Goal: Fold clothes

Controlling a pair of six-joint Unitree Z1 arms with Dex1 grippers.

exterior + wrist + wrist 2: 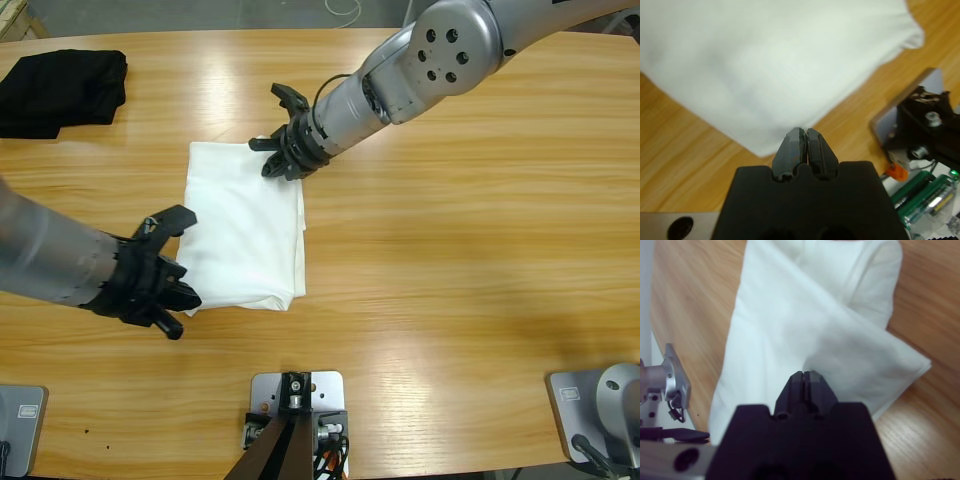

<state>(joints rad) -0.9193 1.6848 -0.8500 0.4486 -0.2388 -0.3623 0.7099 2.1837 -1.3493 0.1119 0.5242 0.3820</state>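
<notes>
T-shirt (245,225) folded, arms at two edges, bare table (460,250) alongside.

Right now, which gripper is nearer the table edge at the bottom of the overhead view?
Left. The left gripper sits at the white shirt's lower corner, close to that table edge; the right gripper is at the shirt's upper edge, farther away.

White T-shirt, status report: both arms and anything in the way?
Left gripper shut at T-shirt near corner. Right gripper shut at far edge. Shirt folded, flat. Black garment clear.
</notes>
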